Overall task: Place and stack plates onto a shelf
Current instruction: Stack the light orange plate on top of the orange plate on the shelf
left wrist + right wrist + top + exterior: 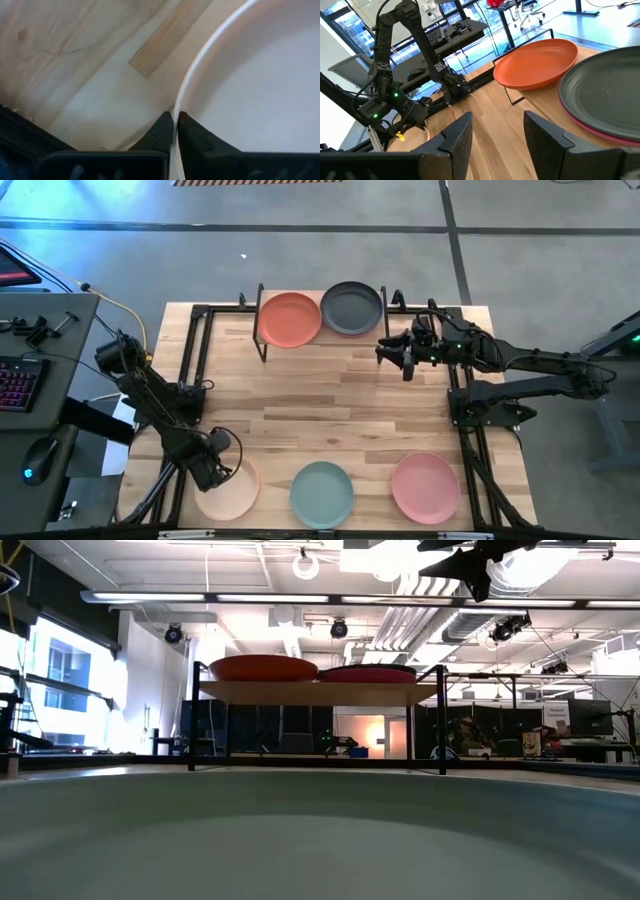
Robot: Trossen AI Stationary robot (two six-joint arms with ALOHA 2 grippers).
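On the shelf point(300, 348) at the far side lie a terracotta orange plate point(290, 318) and a dark grey plate point(352, 307). In the right wrist view the grey plate point(605, 85) rests on a magenta pink plate point(597, 131). Along the near edge lie a cream peach plate point(240, 490), a pale teal plate point(322, 492) and a salmon pink plate point(425, 486). My left gripper point(218, 472) points down, shut on the cream plate's rim. My right gripper point(405, 360) hangs open and holds nothing, near the shelf's right end. My left gripper pinches the cream peach plate's rim point(181, 97) on the side toward the table's left edge. One finger point(160, 132) is outside the plate and the other inside. The fingers come from above, pointing down. The plate looks flat on the tabletop.
The black frame rails point(195, 350) run along the table's left and right sides. A keyboard and mouse point(20, 385) sit on a desk off the left edge. Bare wood point(330, 410) lies between the shelf and the near row of plates.
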